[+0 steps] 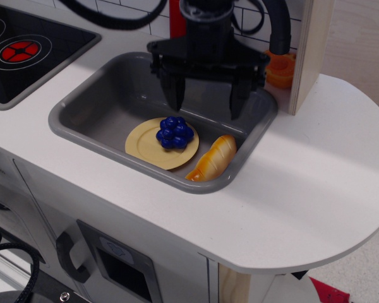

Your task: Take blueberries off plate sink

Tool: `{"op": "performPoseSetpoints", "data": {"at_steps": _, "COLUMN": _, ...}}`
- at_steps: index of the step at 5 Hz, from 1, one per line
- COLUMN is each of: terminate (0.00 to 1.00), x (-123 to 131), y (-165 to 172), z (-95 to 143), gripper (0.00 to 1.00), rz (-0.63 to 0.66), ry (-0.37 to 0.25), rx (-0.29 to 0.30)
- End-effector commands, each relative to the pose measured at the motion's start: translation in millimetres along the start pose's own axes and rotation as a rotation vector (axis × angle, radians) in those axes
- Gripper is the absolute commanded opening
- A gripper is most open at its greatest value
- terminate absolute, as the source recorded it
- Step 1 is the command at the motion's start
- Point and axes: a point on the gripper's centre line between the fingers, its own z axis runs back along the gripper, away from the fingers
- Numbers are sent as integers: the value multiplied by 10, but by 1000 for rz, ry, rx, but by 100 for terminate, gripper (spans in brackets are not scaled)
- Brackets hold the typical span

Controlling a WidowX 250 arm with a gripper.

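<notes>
The dark-blue blueberries [175, 132] sit on the right part of the pale-yellow plate [145, 144], which lies in the grey sink [95, 104]. My black gripper [206, 110] hangs open and empty above the sink, just behind and above the berries, its two fingertips spread wide. The left fingertip [175, 101] is above the berries' far side and the right fingertip [237, 110] is above the croissant's far end. Nothing is held.
An orange-yellow croissant [213, 158] lies in the sink's front right corner, beside the plate. A black stovetop with a red ring [19, 50] is at the left. A wooden panel [309, 50] and an orange object [281, 69] stand behind the sink at the right.
</notes>
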Motion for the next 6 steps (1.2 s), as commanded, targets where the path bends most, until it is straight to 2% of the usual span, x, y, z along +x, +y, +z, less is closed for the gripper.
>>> {"op": "performPoseSetpoints", "data": {"at_steps": 1, "terminate": 0, "x": 287, "y": 413, "z": -137, "gripper": 100, "rz": 59, "ry": -63, "rx": 3}}
{"op": "performPoseSetpoints", "data": {"at_steps": 2, "terminate": 0, "x": 465, "y": 635, "z": -194, "gripper": 100, "rz": 112, "ry": -89, "rx": 3}}
{"op": "performPoseSetpoints", "data": {"at_steps": 3, "terminate": 0, "x": 560, "y": 774, "z": -363, "gripper": 100, "rz": 110, "ry": -66, "rx": 19}}
{"op": "performPoseSetpoints", "data": {"at_steps": 4, "terminate": 0, "x": 595, "y": 745, "z": -485, "gripper": 100, "rz": 140, "ry": -32, "rx": -10}}
{"op": "performPoseSetpoints", "data": {"at_steps": 5, "terminate": 0, "x": 638, "y": 736, "z": -603, "gripper": 100, "rz": 192, "ry": -42, "rx": -12}}
{"op": "performPoseSetpoints", "data": {"at_steps": 6, "terminate": 0, "x": 660, "y": 764, "z": -749, "gripper": 100, "rz": 219, "ry": -88, "rx": 25}}
